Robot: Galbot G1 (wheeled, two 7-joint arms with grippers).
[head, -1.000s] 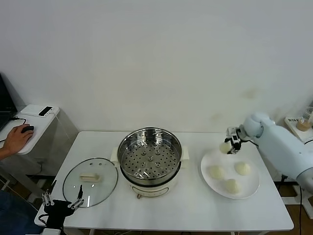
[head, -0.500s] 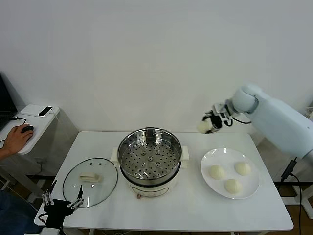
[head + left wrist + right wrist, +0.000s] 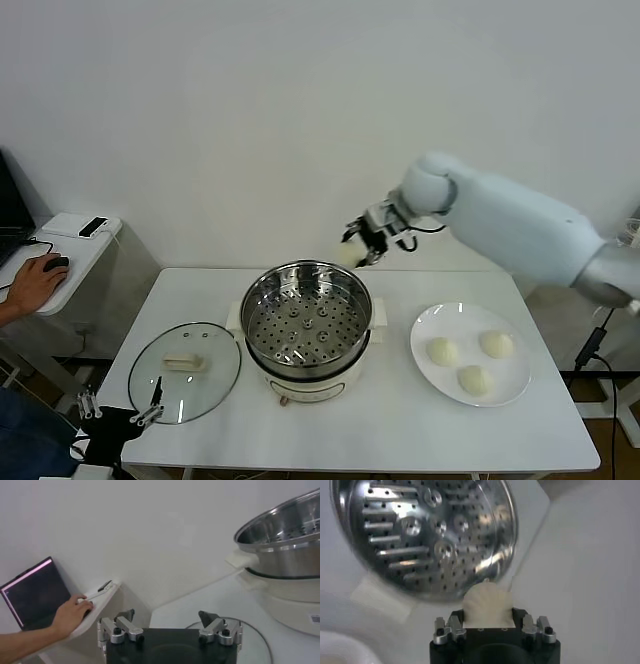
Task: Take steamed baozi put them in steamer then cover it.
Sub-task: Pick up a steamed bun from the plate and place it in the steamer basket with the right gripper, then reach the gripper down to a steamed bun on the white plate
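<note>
The steamer (image 3: 306, 322), a shiny steel pot with a perforated tray and white base, stands mid-table. My right gripper (image 3: 362, 243) is shut on one cream-white baozi (image 3: 348, 253) and holds it in the air above the pot's far right rim. The right wrist view shows that baozi (image 3: 488, 605) between the jaws, with the steamer tray (image 3: 422, 535) beyond. Three baozi (image 3: 443, 351) lie on the white plate (image 3: 433, 326) at the right. The glass cover (image 3: 185, 371) lies flat left of the pot. My left gripper (image 3: 118, 414) is open and empty at the table's front left corner.
A side table (image 3: 70, 240) stands at the far left with a person's hand (image 3: 30, 283) on a mouse. In the left wrist view a laptop (image 3: 35, 597) shows beside that hand. A white wall stands behind the table.
My right gripper has lifted one baozi off the plate and carried it up and to the left, from above the plate to above the steamer's far rim. The left arm has shifted slightly.
</note>
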